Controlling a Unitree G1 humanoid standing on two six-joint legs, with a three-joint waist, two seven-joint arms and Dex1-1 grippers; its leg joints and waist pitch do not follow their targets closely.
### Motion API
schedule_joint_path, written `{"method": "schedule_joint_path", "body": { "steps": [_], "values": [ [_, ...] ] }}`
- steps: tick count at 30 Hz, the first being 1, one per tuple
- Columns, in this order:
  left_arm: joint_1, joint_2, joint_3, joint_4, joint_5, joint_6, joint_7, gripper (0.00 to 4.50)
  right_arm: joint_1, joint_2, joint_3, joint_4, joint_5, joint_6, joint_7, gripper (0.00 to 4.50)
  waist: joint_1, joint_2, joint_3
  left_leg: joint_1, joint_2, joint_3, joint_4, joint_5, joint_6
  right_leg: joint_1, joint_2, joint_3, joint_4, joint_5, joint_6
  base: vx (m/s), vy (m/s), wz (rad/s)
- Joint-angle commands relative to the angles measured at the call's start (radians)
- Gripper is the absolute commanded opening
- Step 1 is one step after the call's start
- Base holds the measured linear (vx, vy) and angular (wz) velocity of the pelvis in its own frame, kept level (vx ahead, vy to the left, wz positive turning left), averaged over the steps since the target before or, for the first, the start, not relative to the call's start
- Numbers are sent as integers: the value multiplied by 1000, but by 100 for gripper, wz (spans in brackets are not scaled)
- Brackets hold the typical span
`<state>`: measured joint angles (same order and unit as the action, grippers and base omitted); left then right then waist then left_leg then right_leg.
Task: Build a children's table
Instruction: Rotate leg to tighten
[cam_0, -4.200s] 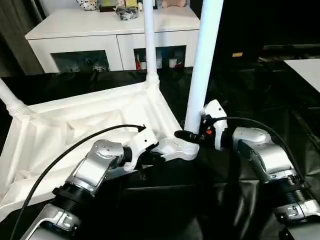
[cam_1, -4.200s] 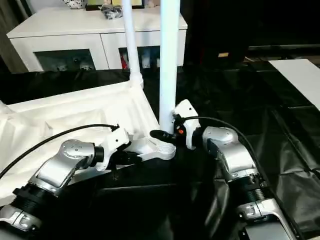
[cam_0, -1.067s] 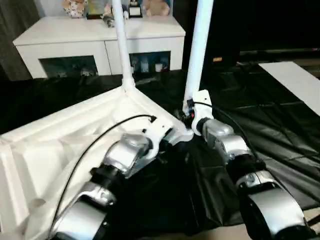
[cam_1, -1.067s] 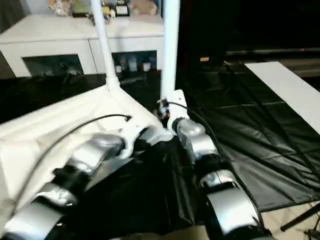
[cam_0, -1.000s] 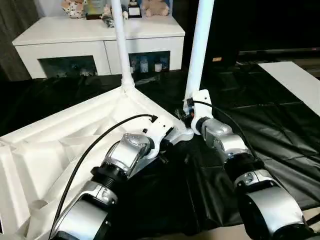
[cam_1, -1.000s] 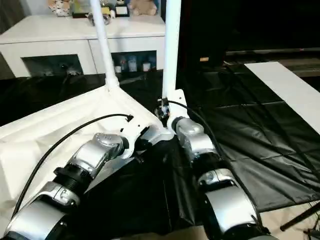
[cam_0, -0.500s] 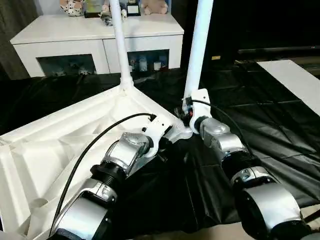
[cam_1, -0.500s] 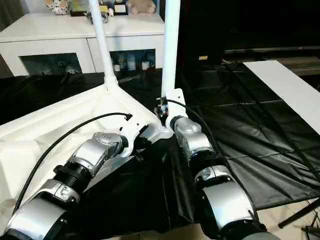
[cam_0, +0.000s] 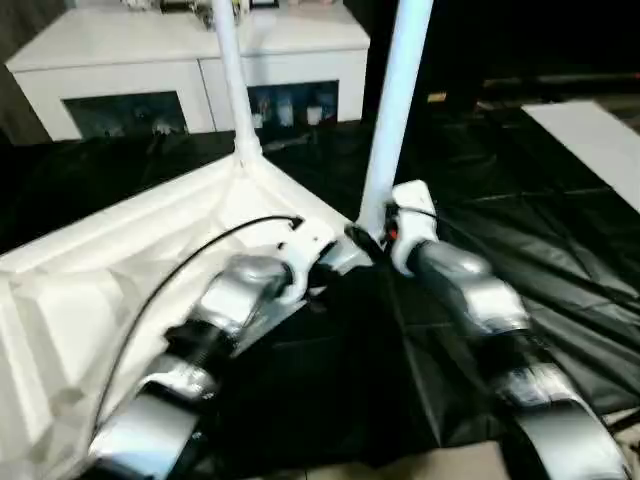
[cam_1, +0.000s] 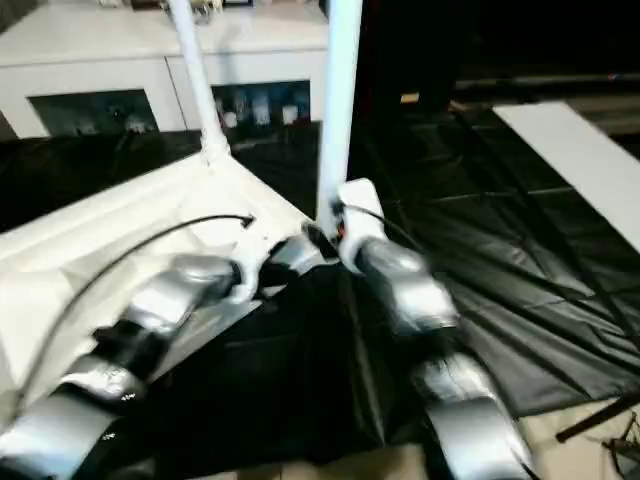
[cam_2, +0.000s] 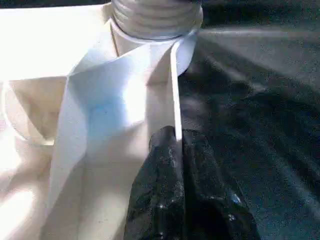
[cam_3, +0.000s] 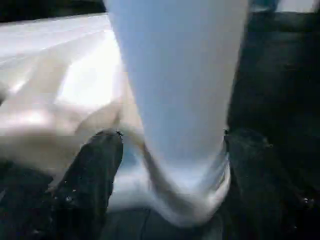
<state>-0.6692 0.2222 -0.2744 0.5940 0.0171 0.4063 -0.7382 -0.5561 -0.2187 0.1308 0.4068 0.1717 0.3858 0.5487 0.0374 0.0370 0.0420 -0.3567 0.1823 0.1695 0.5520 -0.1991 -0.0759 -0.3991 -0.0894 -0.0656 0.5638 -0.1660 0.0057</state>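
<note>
White plastic tabletop (cam_0: 120, 270): it is lying upside down on the black sheet (cam_0: 560, 240), and its raised edge walls and inner ribs are showing.
Near leg (cam_0: 395, 110): a long white tube is standing upright in the round socket of the tabletop corner closest to the two arms.
Far leg (cam_0: 230, 80): a thinner-looking white tube is rising from the next corner, toward the white cabinet (cam_0: 130, 60).
Socket seen from the left wrist (cam_2: 156, 20): a ribbed, threaded-looking collar is sitting at the corner where the thin edge wall ends.
Left gripper (cam_2: 176, 150): its two black fingers are pressing together on the thin edge wall of the tabletop, just beside that corner.
Right gripper (cam_3: 170, 160): its black fingers (cam_3: 92, 170) are standing apart on both sides of the foot of the near leg; whether they are touching the tube, I cannot tell.
Background: the cabinet with glass doors is standing behind the black sheet.
</note>
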Motion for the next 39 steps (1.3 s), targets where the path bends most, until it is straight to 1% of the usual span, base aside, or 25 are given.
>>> {"method": "schedule_joint_path", "body": {
  "steps": [1,2,4,5,6,7,8,9,11,13,14,15,16,17,19,20,21,22,23,25,26,28,31,33,39],
  "values": [
    [18,18,-16,-22,9,-22,-47,0,35,-15,63,-62,23,41,101,384,8,-4,-58,-5,44,-7,-61,-157,78,52,-56,40,-55,-166,-213,0,0,0],
    [36,44,-34,-50,8,-35,-95,0,65,-57,78,-119,45,61,155,405,6,2,-60,-10,42,-5,-54,-106,84,55,-53,38,-47,-92,-240,0,0,0],
    [56,75,-52,-86,6,-37,-143,0,92,-105,91,-166,65,67,218,416,8,2,-65,-11,45,-5,-47,-60,94,59,-54,38,-34,-7,-263,0,0,0],
    [72,100,-67,-118,0,-51,-189,0,110,-138,98,-196,72,70,260,422,10,5,-69,-11,42,-3,-36,3,118,59,-49,37,-20,116,-295,0,0,0],
    [85,118,-76,-145,-7,-55,-223,0,120,-158,101,-210,74,66,290,427,12,5,-71,-12,41,-4,-31,23,127,61,-50,38,-14,155,-305,0,0,0],
    [101,138,-88,-173,-15,-79,-264,0,128,-174,103,-215,73,61,313,436,15,4,-73,-11,37,1,-21,49,149,55,-44,41,-5,223,-320,0,0,0],
    [114,154,-95,-201,-25,-70,-293,0,135,-185,104,-223,68,59,327,436,18,5,-71,-12,37,0,-20,55,161,53,-46,41,-4,236,-324,0,0,0],
    [122,162,-98,-218,-32,-61,-309,0,140,-191,105,-228,65,59,334,444,19,9,-71,-13,39,0,-19,55,170,53,-45,38,-2,229,-325,0,0,0],
    [132,174,-105,-244,-36,-53,-324,0,141,-185,97,-229,67,60,326,444,19,9,-66,-10,43,1,-23,13,161,51,-47,37,-8,154,-326,0,0,0],
    [149,186,-104,-291,-39,-19,-322,0,140,-155,72,-246,68,81,266,444,21,9,-60,-4,46,2,-31,-48,117,49,-47,40,-18,21,-314,0,0,0],
    [152,186,-101,-297,-34,-7,-311,0,138,-143,68,-247,68,86,246,444,22,11,-60,0,48,3,-33,-64,105,47,-47,41,-20,-3,-310,0,0,0],
    [154,180,-91,-296,-26,8,-282,0,134,-125,62,-249,73,102,214,444,24,7,-57,5,49,6,-34,-97,86,42,-45,42,-24,-40,-303,0,0,0],
    [154,178,-88,-295,-24,11,-274,0,133,-121,61,-249,74,107,206,444,24,8,-56,4,47,6,-36,-106,75,44,-43,42,-23,-53,-300,0,0,0],
    [151,169,-77,-281,-12,22,-232,0,129,-104,53,-245,72,130,173,444,24,9,-54,3,45,5,-39,-134,50,45,-44,43,-25,-92,-280,0,0,0],
    [146,159,-67,-261,3,27,-188,0,122,-86,46,-230,53,140,123,444,23,8,-54,2,43,4,-40,-144,30,46,-45,42,-27,-116,-264,0,0,0],
    [143,150,-57,-249,12,34,-154,0,116,-55,24,-207,41,155,57,444,22,7,-54,1,43,4,-40,-145,25,45,-45,43,-26,-119,-259,0,0,0],
    [144,141,-49,-251,7,42,-142,0,112,-34,4,-184,33,159,10,444,19,10,-53,-1,40,4,-40,-152,13,43,-45,44,-26,-133,-252,0,0,0],
    [146,138,-45,-257,4,47,-143,0,111,-30,0,-176,28,159,-4,444,18,9,-54,-2,39,2,-40,-171,3,45,-47,43,-28,-155,-245,0,0,0],
    [147,137,-45,-261,2,51,-146,0,110,-31,-1,-168,19,155,-18,444,18,13,-54,-1,38,2,-40,-180,-1,45,-47,43,-29,-167,-237,0,0,0],
    [150,137,-45,-269,4,56,-147,0,110,-27,-9,-162,15,152,-33,444,14,10,-56,-4,36,2,-37,-164,0,48,-47,44,-28,-145,-233,0,0,0],
    [155,137,-45,-276,6,62,-144,0,106,-19,-29,-154,19,158,-61,444,14,13,-57,-4,35,1,-36,-158,2,48,-47,44,-27,-135,-234,0,0,0],
    [158,138,-42,-281,10,68,-126,0,100,-12,-57,-148,26,166,-98,444,13,12,-61,-6,33,2,-31,-113,17,50,-45,43,-19,-66,-244,0,0,0],
    [158,138,-33,-271,15,69,-93,0,99,-7,-81,-144,23,178,-137,444,12,11,-63,-8,31,2,-27,-86,34,53,-43,41,-15,-30,-257,0,0,0],
    [158,136,-12,-259,17,67,-58,0,106,-11,-94,-147,22,183,-152,444,11,11,-63,-8,31,2,-26,-82,41,54,-43,40,-15,-27,-261,0,0,0],
    [163,144,-9,-259,16,62,-61,0,103,-15,-110,-160,32,191,-151,444,2,14,-65,-8,30,1,-23,-89,48,56,-43,39,-16,-39,-265,0,0,0]
  ]
}}
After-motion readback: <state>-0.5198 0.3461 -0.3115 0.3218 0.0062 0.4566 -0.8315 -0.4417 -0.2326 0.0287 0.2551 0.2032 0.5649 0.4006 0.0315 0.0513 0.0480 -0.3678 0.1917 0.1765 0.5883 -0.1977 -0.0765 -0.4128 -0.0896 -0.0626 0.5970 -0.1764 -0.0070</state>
